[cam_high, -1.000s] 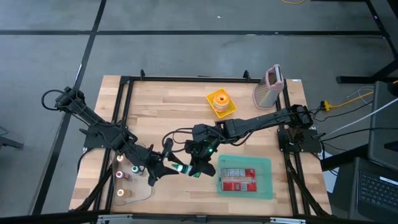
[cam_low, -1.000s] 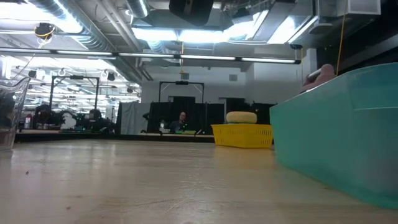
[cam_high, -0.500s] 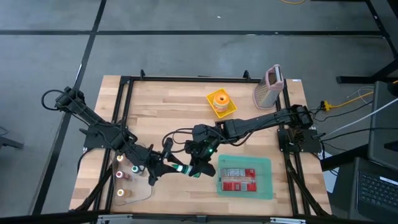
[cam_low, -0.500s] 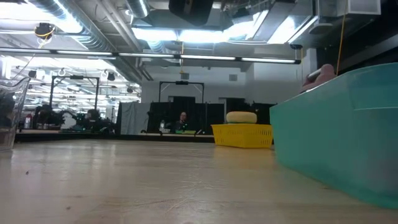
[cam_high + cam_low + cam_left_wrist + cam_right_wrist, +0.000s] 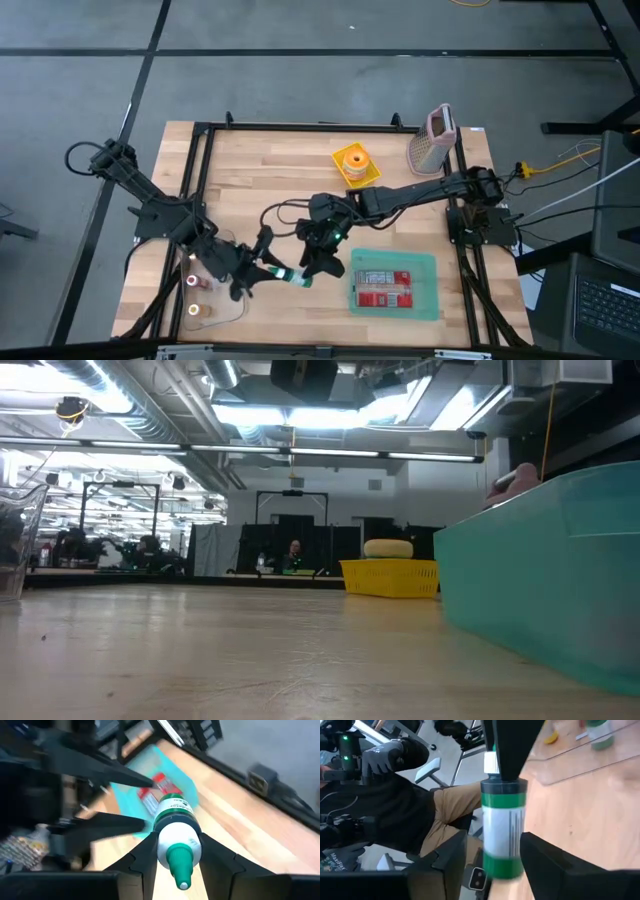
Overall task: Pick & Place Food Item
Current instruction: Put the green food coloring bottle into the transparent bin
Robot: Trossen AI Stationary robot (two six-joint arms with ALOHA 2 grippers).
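The left arm comes from the table's 9 o'clock edge and reaches toward 5 o'clock. Its left gripper (image 5: 262, 279) is raised high near the front-middle of the table (image 5: 270, 180). In the left wrist view the two dark fingers (image 5: 140, 862) press on both sides of a white bottle (image 5: 176, 840) with green cap and green band, so this gripper is pinching the bottle. In the high view the bottle (image 5: 292, 277) lies almost flat, with its green end pointing to 3 o'clock.

The right arm comes from the 3 o'clock edge and bends toward 8 o'clock. Its right gripper (image 5: 312, 268) is just beside the bottle's far end. In the right wrist view its fingers (image 5: 445, 862) stand spread on both sides of the bottle (image 5: 502, 832) and do not touch it.

A teal bin (image 5: 393, 284) with a red packet (image 5: 384, 287) stands at 3 o'clock of the grippers. A yellow basket (image 5: 355, 165) and a grater (image 5: 432, 140) are at the far side. A clear tray (image 5: 215, 305) with small items is at the front left.

The low view shows the teal bin wall (image 5: 540, 580) and the yellow basket (image 5: 390, 575), but no gripper. The right wrist view and the low view each show a seated person (image 5: 395, 805) beyond the table.
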